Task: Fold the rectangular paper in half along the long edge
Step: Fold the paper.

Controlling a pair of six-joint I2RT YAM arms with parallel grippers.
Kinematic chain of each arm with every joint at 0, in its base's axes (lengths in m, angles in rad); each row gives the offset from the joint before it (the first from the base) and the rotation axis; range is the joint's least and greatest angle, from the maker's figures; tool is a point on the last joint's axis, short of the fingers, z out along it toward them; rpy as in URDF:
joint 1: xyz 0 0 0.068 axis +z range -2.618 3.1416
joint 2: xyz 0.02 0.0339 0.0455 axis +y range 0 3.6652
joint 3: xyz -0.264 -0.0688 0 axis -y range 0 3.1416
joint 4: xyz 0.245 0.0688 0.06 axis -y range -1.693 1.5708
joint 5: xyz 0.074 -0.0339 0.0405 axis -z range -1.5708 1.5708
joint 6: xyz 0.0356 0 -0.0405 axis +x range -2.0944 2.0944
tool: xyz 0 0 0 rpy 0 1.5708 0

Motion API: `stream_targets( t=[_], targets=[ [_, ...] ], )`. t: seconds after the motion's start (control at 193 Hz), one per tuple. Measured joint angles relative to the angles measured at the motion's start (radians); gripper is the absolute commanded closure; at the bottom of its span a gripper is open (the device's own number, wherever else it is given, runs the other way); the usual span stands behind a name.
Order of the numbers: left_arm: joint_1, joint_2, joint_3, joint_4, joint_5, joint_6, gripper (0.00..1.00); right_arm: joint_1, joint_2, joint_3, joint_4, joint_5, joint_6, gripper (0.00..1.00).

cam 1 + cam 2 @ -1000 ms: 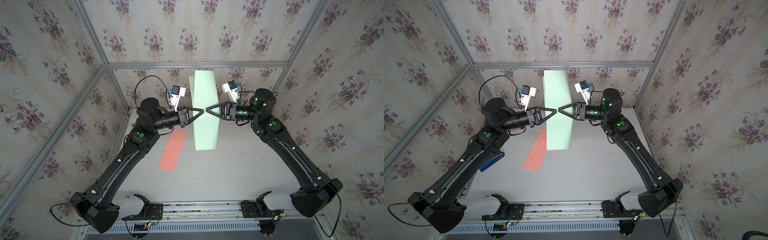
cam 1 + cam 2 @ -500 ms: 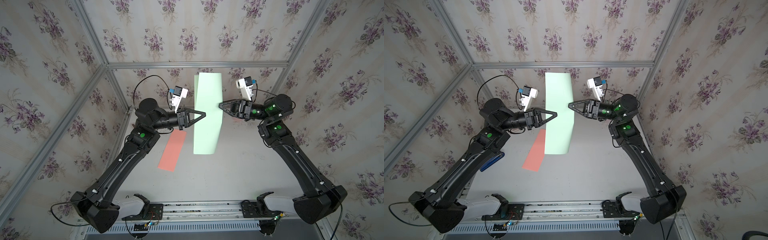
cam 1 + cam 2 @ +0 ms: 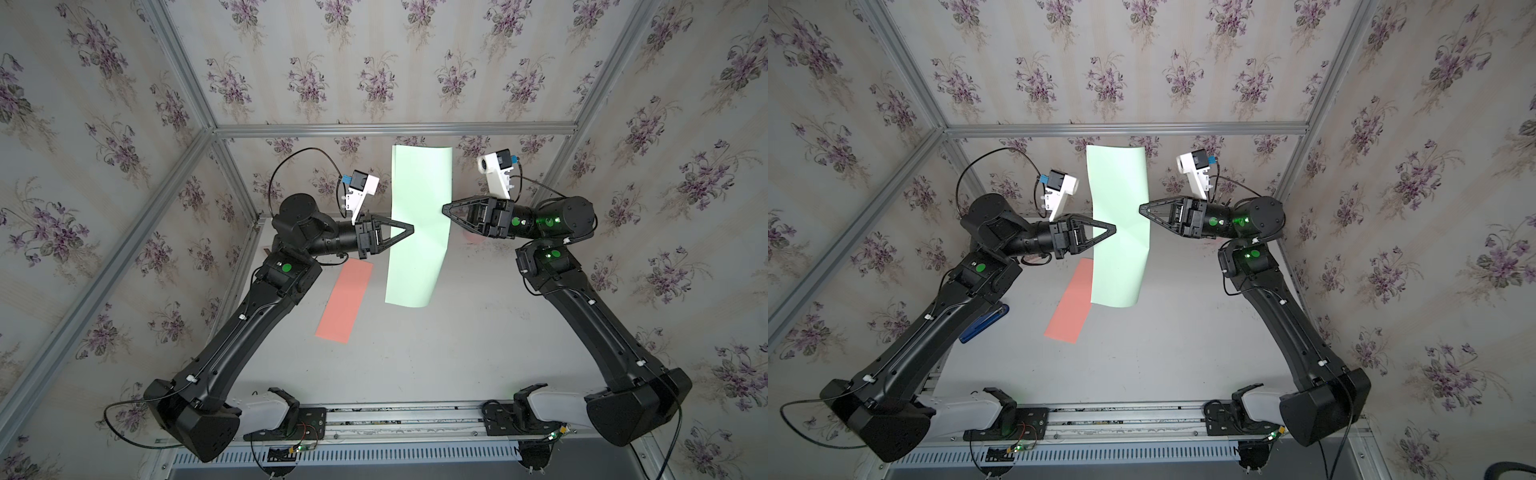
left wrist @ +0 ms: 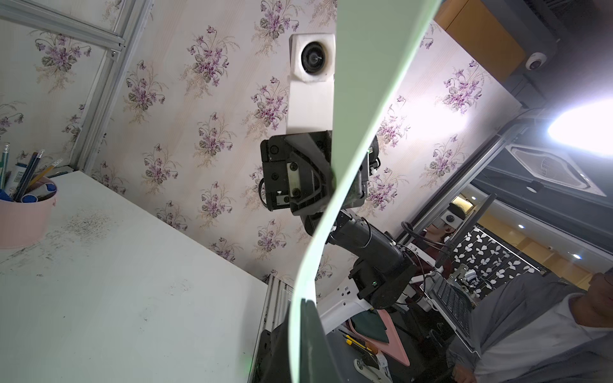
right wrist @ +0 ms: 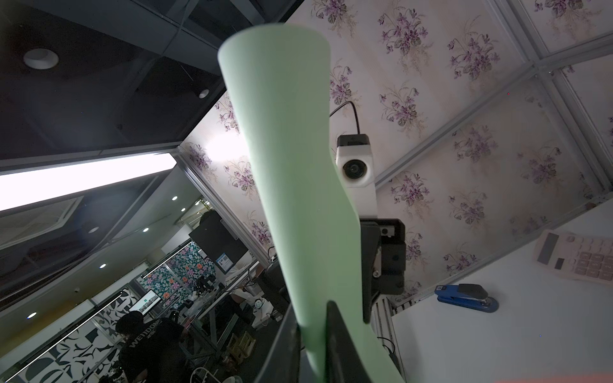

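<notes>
On the table (image 3: 415,357) lie a red strip (image 3: 344,300), a blue stapler (image 3: 985,323) and a calculator (image 5: 578,255); a pink cup (image 4: 23,217) holds pencils (image 4: 28,170).

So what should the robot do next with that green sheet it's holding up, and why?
The left gripper pinches the two long edges of the green paper together and the right gripper is closing on the bend opposite, the sheet held bowed above the table. So probably squeeze the bend with the right gripper while the left holds still, to crease the fold.
</notes>
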Motion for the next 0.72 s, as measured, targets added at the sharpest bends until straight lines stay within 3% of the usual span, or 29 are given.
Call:
stream_targets(
  t=[0.253,0.724],
  targets=[
    [0.000,0.000,0.002,-0.014,0.000,0.003,0.73,-0.007,-0.014,0.003,-0.041,0.021,-0.031,0.90],
    [-0.004,0.000,0.003,-0.021,-0.001,0.006,0.80,-0.007,-0.017,0.121,-0.487,0.087,-0.333,0.93]
  ],
)
